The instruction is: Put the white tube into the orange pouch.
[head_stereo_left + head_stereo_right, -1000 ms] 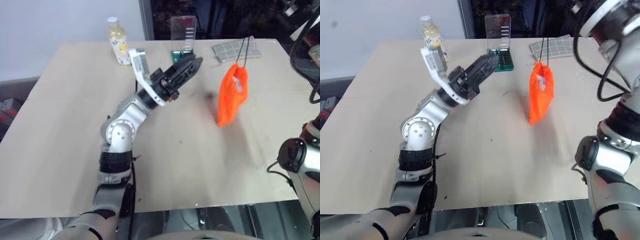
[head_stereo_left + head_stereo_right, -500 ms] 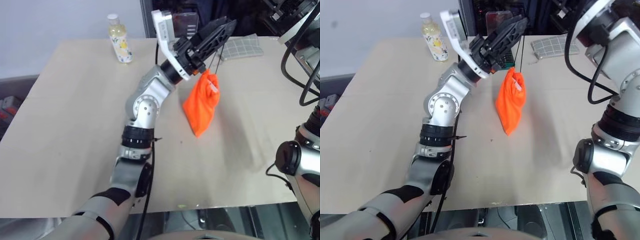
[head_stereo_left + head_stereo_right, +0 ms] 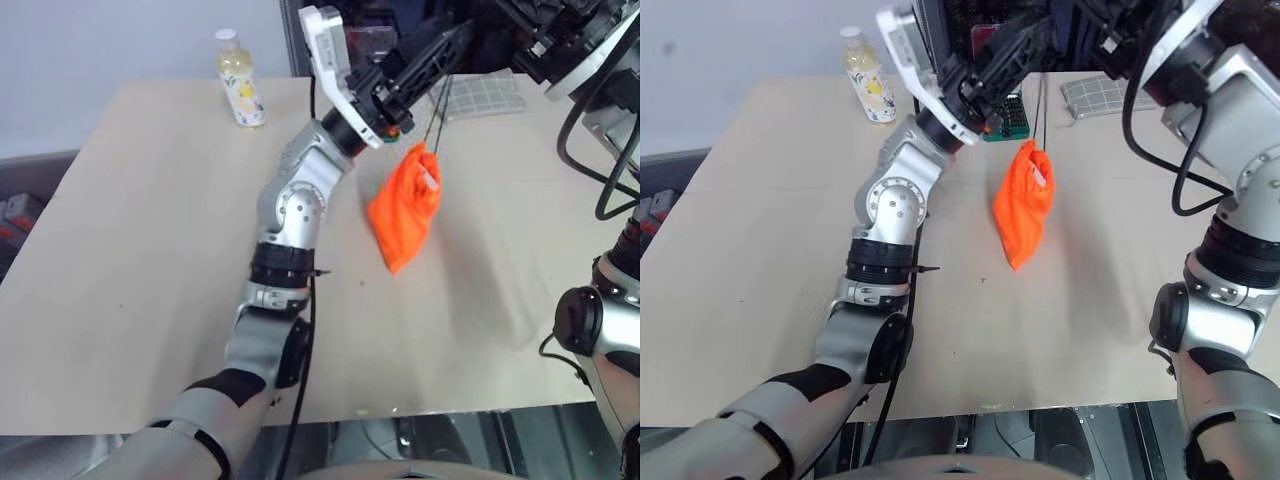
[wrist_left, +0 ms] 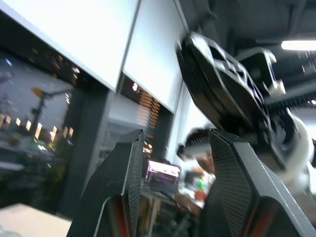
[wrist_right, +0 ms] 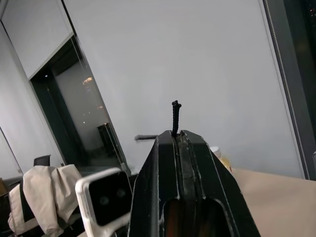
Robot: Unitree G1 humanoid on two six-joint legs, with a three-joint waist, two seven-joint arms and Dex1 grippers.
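The orange pouch (image 3: 404,206) hangs over the table from its thin black cord (image 3: 437,110), bottom tip near the tabletop. A small white end, apparently the white tube (image 3: 429,177), sticks out at the pouch's gathered mouth. In the right wrist view my right gripper (image 5: 178,136) is shut on the cord, and a short piece of cord pokes out past its tips. My left gripper (image 3: 450,45) is raised beside the cord just above the pouch and points up and to the right. Its fingers (image 4: 129,163) stand apart with nothing between them.
A yellowish bottle (image 3: 238,88) with a white cap stands at the far left of the table (image 3: 130,250). A grey-green checked cloth pouch (image 3: 488,96) lies at the far right. A green case (image 3: 1006,104) with a clear lid sits behind the hanging pouch.
The left arm has risen and swung right until its gripper is beside the cord. The hanging pouch has been carried left. Over the last half second little has moved.
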